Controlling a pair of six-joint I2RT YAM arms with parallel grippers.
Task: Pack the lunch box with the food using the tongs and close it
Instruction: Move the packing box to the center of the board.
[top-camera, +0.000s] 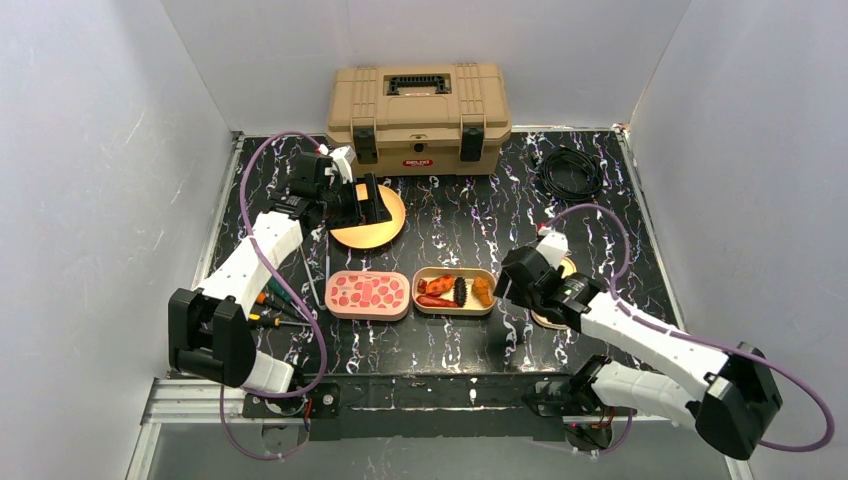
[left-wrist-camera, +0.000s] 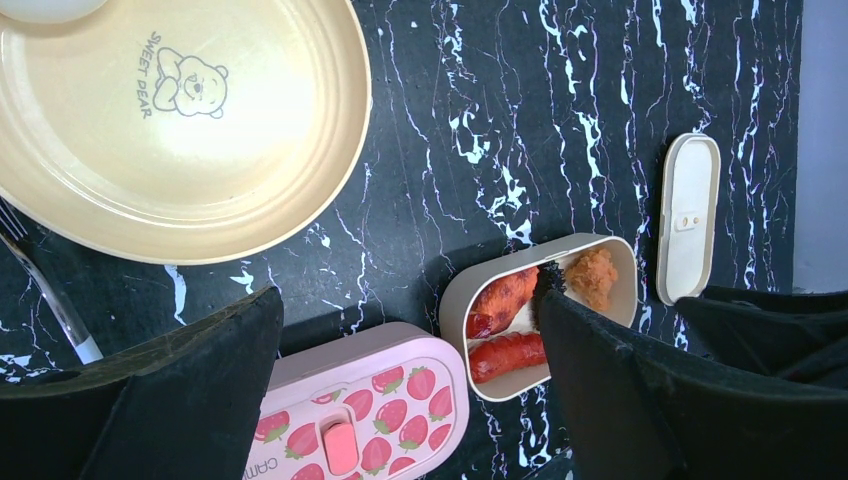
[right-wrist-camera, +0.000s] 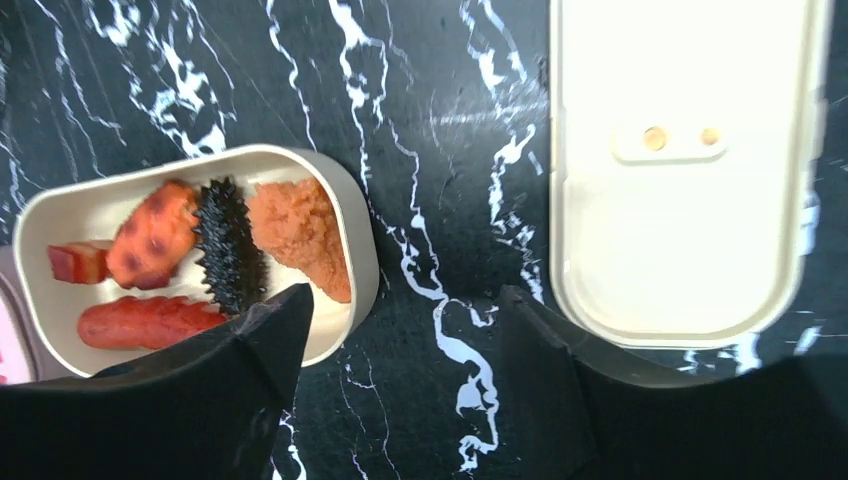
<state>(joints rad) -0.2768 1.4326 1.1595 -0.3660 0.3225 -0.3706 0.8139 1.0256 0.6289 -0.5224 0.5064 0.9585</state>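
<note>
The cream lunch box (top-camera: 455, 306) (right-wrist-camera: 365, 250) sits mid-table and holds the food: a red sausage (right-wrist-camera: 140, 322), an orange glazed chunk (right-wrist-camera: 155, 240), a spiky black piece (right-wrist-camera: 228, 255) and an orange crumbed piece (right-wrist-camera: 300, 235). To its left lies a pink strawberry-print lid (top-camera: 367, 294) (left-wrist-camera: 380, 400). A white inner lid (right-wrist-camera: 680, 170) (left-wrist-camera: 688, 215) lies flat on the box's right. My right gripper (top-camera: 505, 283) (right-wrist-camera: 405, 300) hovers open and empty over bare table between box and white lid. The left gripper (top-camera: 372, 203) (left-wrist-camera: 410, 300) is open and empty above the tan plate (top-camera: 368, 235) (left-wrist-camera: 180, 130). Slim metal tongs (left-wrist-camera: 55, 300) lie beside the plate.
A tan toolbox (top-camera: 418, 118) stands at the back centre. A coiled black cable (top-camera: 570, 172) lies at the back right. Screwdrivers (top-camera: 270, 305) lie near the left arm's base. White walls close in the table on three sides.
</note>
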